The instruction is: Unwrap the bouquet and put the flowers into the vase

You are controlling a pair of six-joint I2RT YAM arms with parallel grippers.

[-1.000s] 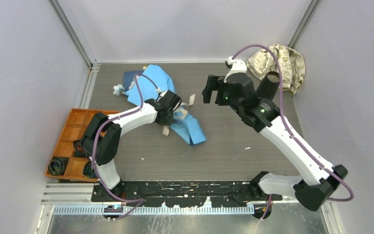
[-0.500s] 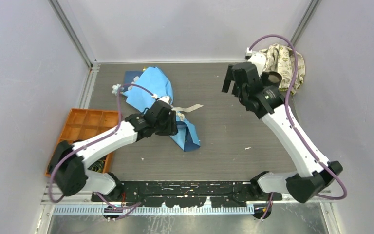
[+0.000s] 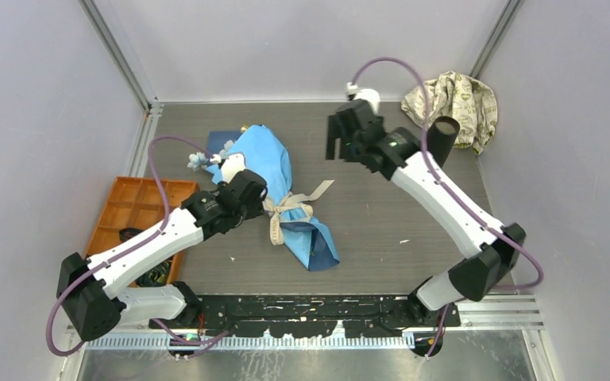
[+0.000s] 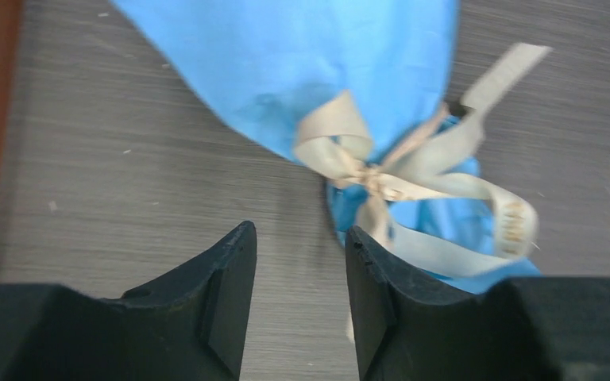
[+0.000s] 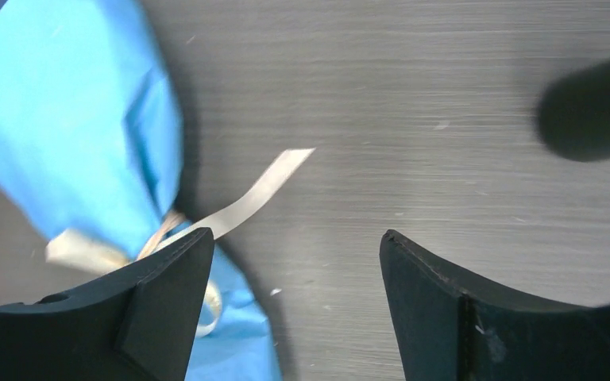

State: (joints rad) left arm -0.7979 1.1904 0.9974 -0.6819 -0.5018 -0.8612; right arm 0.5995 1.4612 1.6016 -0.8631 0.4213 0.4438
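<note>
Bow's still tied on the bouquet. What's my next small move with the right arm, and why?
Probably lower the right gripper onto the free ribbon tail and close on it. The bouquet is still wrapped, its bow knotted. The tail lies flat on the table just ahead of the open jaws, and the left gripper holds nothing.

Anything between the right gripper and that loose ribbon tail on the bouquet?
Nothing visible. Only bare table lies between the open right gripper and the ribbon tail of the bouquet. The vase stands off to the other side, clear of that line.
</note>
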